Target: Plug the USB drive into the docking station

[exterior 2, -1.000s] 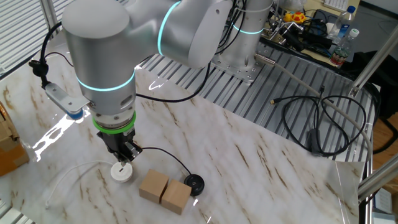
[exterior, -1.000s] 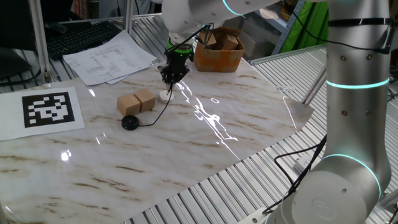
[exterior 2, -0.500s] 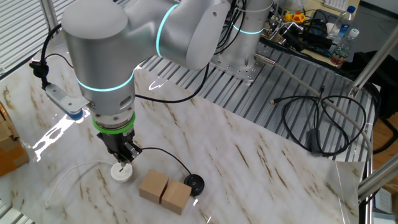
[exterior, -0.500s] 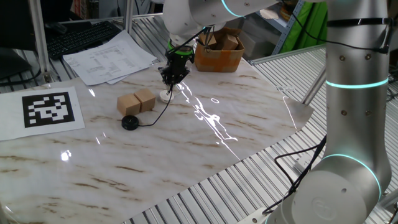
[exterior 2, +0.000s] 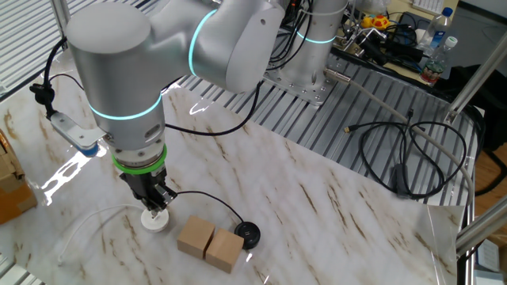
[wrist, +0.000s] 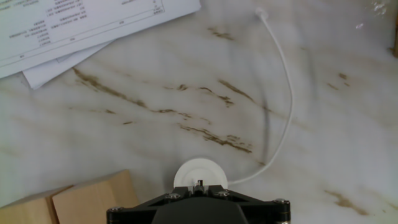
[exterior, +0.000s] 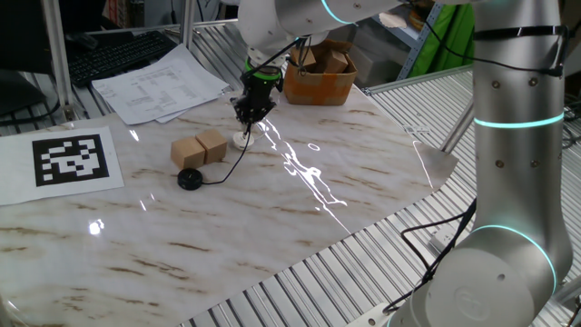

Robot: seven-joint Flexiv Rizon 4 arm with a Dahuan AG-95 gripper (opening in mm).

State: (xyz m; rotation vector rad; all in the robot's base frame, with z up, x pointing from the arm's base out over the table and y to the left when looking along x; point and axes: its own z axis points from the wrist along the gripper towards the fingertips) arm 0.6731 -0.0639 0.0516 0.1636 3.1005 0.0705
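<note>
Two-finger gripper [exterior 2: 155,207] at the end of the silver arm, pointing straight down over the marbled tabletop [exterior: 272,209], directly above the small white round disc of a docking station [exterior 2: 155,220] and very close to it; contact hard to judge. Fingers drawn close together around the tiny dark plug of the USB drive [wrist: 199,183], seen in the hand view as a small dark tip at the near edge of the white disc [wrist: 199,173]; a firm pinch likely, though the pads themselves hidden behind the black gripper body [wrist: 199,208]. Thin black cable [exterior 2: 214,202] running from the gripper in a loose curve to a flat black round puck [exterior 2: 247,235] lying on the table. Two tan wooden cubes [exterior 2: 211,243] side by side and touching, just beside the disc and just beside the puck. Thin white cord [wrist: 283,93] leaving the disc's edge and bending away across the marble. Loose printed white paper sheets [exterior: 159,84] near the far table edge, a brown cardboard box [exterior: 320,77] behind the gripper, and a black-and-white square marker card [exterior: 71,159] well apart from the cubes.
</note>
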